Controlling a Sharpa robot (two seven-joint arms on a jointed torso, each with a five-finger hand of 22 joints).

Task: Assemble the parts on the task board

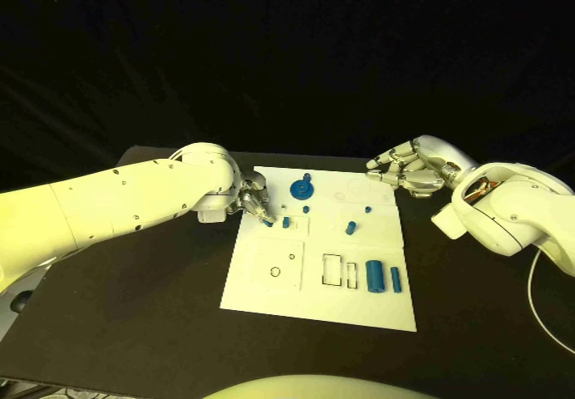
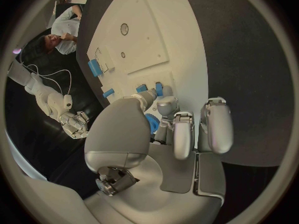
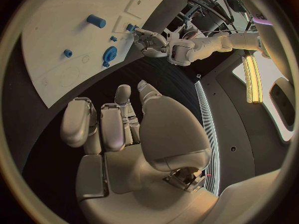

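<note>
The white task board (image 1: 270, 295) lies mid-table. My left hand (image 1: 254, 204) hangs over its left edge and pinches a small blue part (image 2: 152, 123) between thumb and fingers, close beside a blue peg (image 1: 287, 221) standing on the board. A blue gear (image 1: 302, 188) sits near the far edge, with small blue pieces (image 1: 350, 226) around the middle. A blue cylinder (image 1: 375, 274) and a thin blue bar (image 1: 395, 278) lie at the near right. My right hand (image 1: 407, 170) hovers off the far right corner, fingers curled in, holding nothing. The right wrist view looks over the gear (image 3: 109, 53) toward the left hand (image 3: 152, 41).
The black table (image 1: 144, 332) surrounds the board. Outlined recesses (image 1: 278, 264) mark the board's near left and middle (image 1: 336, 270). A thin cable (image 1: 536, 299) runs along the table's right edge beneath my right arm.
</note>
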